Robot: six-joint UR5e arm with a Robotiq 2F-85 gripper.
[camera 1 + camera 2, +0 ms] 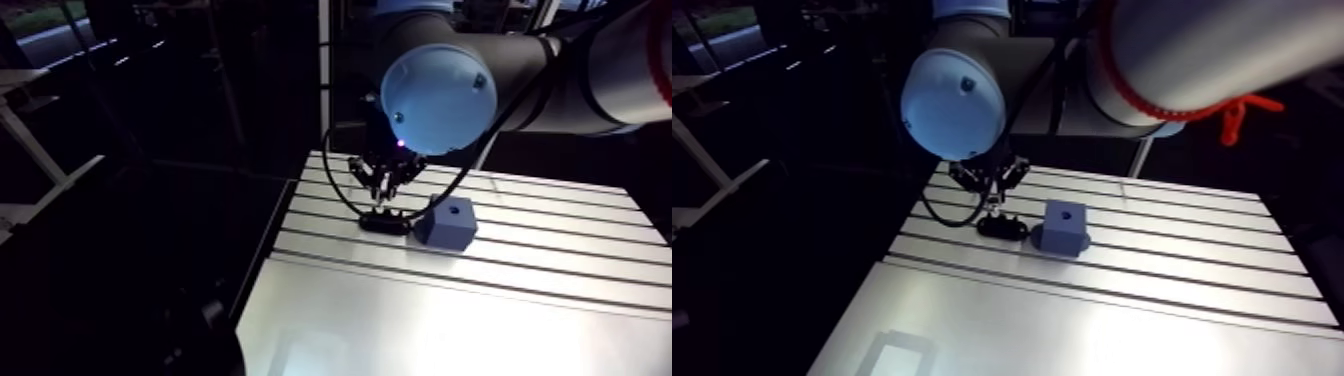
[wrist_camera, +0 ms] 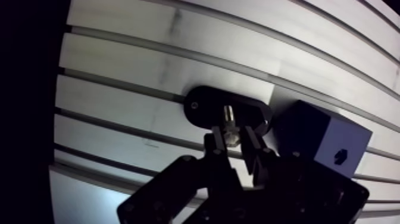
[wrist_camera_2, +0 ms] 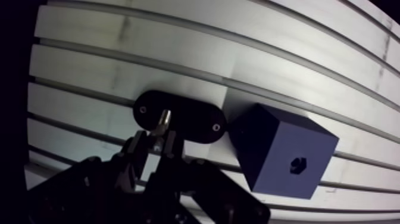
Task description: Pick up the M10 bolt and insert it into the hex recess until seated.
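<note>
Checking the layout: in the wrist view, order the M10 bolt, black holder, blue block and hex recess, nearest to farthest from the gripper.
1. M10 bolt, at the gripper tip.
2. black holder, under the bolt.
3. blue block, beside the holder.
4. hex recess, on the block's lit face.

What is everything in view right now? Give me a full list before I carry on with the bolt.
bolt: one, metallic, held just above the holder, between the gripper's fingers
holder: one, black, oval, on the table next to the block
block: one, dark blue, on the table beside the holder
hex recess: one, dark, in the block's top face, empty
table: one, silver, slotted, under everything
arm: one, grey with a light-blue joint cap, reaching in over the table
gripper: one, black, down over the holder at the bolt
</note>
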